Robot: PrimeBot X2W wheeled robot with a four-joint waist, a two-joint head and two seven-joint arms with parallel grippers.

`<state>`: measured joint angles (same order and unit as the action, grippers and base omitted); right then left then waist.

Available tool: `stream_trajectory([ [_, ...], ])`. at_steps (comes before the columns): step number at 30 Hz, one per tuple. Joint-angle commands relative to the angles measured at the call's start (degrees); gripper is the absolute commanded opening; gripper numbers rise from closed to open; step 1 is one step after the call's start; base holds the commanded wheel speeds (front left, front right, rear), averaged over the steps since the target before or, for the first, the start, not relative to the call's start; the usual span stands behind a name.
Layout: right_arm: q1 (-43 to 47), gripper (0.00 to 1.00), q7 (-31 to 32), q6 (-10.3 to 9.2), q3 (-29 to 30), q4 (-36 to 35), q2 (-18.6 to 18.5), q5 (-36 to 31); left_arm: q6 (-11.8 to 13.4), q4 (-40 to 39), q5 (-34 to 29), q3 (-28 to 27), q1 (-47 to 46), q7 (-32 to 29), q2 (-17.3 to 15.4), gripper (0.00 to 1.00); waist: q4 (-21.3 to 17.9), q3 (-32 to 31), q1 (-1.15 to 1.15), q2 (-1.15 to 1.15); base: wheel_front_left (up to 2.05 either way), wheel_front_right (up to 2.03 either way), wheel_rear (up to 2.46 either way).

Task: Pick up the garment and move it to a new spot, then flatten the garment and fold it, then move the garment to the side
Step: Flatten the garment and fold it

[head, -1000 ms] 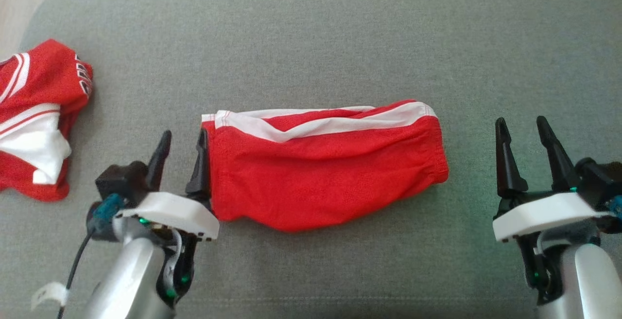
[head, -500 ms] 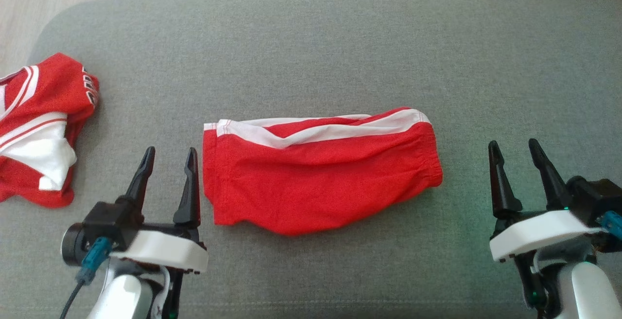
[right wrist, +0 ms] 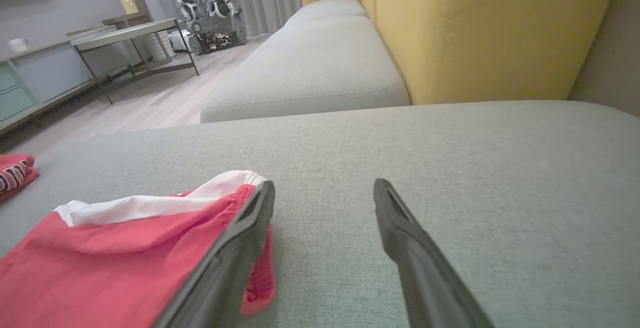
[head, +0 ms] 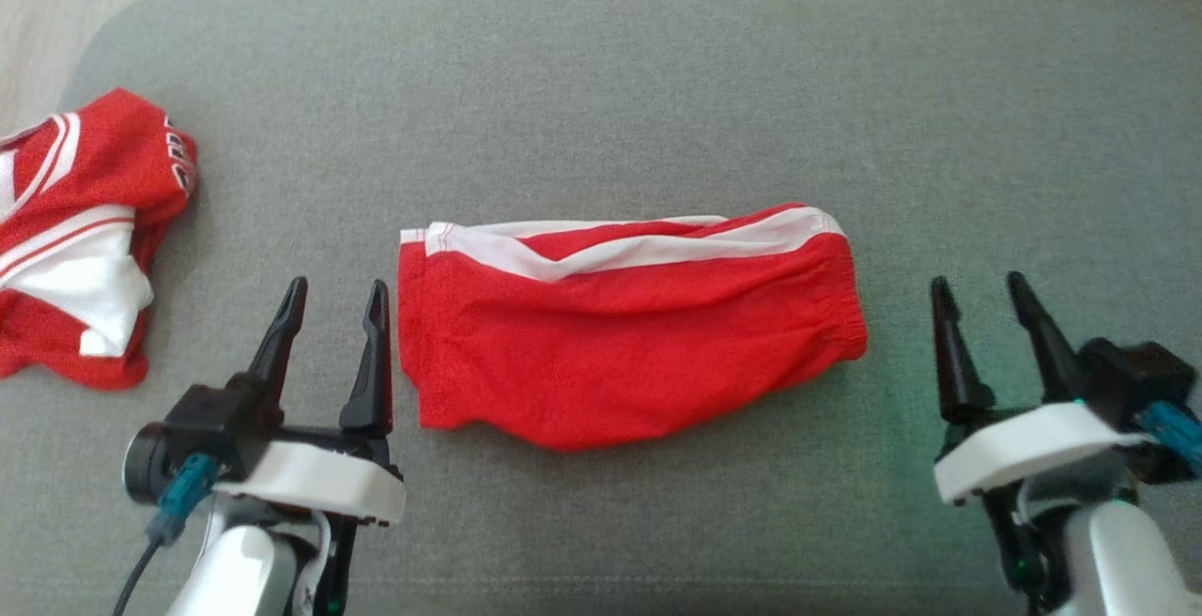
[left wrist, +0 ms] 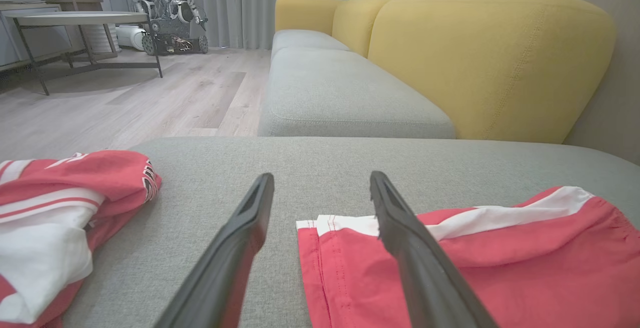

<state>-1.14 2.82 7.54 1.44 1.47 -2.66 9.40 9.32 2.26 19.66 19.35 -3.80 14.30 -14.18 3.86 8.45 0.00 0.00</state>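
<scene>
Grey cushion (head: 657,81) carries folded red shorts (head: 620,344) at its middle. Left claw (head: 338,284) and right claw (head: 976,280) stand wide open and empty, one beside each end.

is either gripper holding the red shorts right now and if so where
Nothing is held. The left gripper and right gripper are open, flanking the folded red shorts on the grey cushion.

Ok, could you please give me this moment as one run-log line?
shorts: folded, on cushion | left end effector: open, beside shorts | right end effector: open, empty
</scene>
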Motion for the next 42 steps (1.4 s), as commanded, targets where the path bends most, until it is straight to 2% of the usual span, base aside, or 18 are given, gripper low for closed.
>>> stream_trajectory([
  [1, -3.3, 1.0, 0.1, -0.05, -2.4, -1.0, -1.0, -0.2, -0.3, -1.4, -0.5, -2.6, -3.0, 0.7, -0.6, 1.0, 0.6, 0.8, 0.0, 0.0, 0.0, 0.0, 0.0],
  [9, -10.3, 1.0, 0.4, -0.05, -9.7, 10.2, -2.0, 2.7, -0.7, -0.6, -0.7, -2.5, -4.8, 0.7, 1.3, 1.0, 3.0, 2.8, 0.0, 0.0, 0.0, 0.0, 0.0],
  [10, -12.1, 1.0, 1.1, -0.05, -10.0, 14.1, -1.9, 2.7, -1.1, -0.4, -0.9, -2.4, -5.4, 0.7, 1.7, 1.0, 3.7, 3.2, 0.0, 0.0, 0.0, 0.0, 0.0],
  [16, -16.2, 1.0, 4.3, -0.05, -9.4, 24.4, -1.6, 2.5, -2.1, 0.1, -1.5, -2.5, -6.6, 0.7, 2.9, 1.0, 5.3, 4.5, 0.0, 0.0, 0.0, 0.0, 0.0],
  [23, -19.3, 1.0, 8.3, -0.05, -11.3, 31.3, -1.1, 5.1, -2.9, 0.7, -2.2, -3.2, -7.1, 0.7, 3.9, 1.0, 5.8, 5.3, 0.0, 0.0, 0.0, 0.0, 0.0],
  [24, -19.6, 0.75, 8.9, -0.05, -11.9, 31.9, -1.0, 5.6, -3.0, 0.8, -2.3, -3.3, -7.1, 0.7, 4.1, 1.0, 5.8, 5.3, 0.0, 0.0, 0.0, 0.0, 0.0],
  [25, -19.7, 0.26, 9.6, -0.05, -12.6, 32.5, -1.0, 6.2, -3.1, 0.8, -2.4, -3.4, -7.1, 0.7, 4.2, 1.0, 5.8, 5.3, 0.0, 0.0, 0.0, 0.0, 0.0],
  [26, -19.9, 0.0, 10.2, -0.05, -13.2, 32.8, -1.0, 6.8, -3.2, 0.8, -2.6, -3.5, -7.1, 0.7, 4.4, 1.0, 5.8, 5.4, 0.0, 0.0, 0.0, 0.0, 0.0],
  [34, -19.4, 0.0, 13.2, -0.05, -15.6, 30.9, -3.5, 11.6, -4.0, 1.0, -3.4, -4.8, -6.7, 0.7, 5.3, 1.0, 4.4, 5.1, 0.0, 0.0, 0.0, 0.0, 0.0],
  [42, -16.0, 0.0, 15.9, -0.05, -13.3, 24.3, -9.0, 13.0, -4.7, 1.0, -4.2, -5.7, -6.2, 0.7, 5.9, 1.0, 2.8, 4.8, 0.0, 0.0, 0.0, 0.0, 0.0],
])
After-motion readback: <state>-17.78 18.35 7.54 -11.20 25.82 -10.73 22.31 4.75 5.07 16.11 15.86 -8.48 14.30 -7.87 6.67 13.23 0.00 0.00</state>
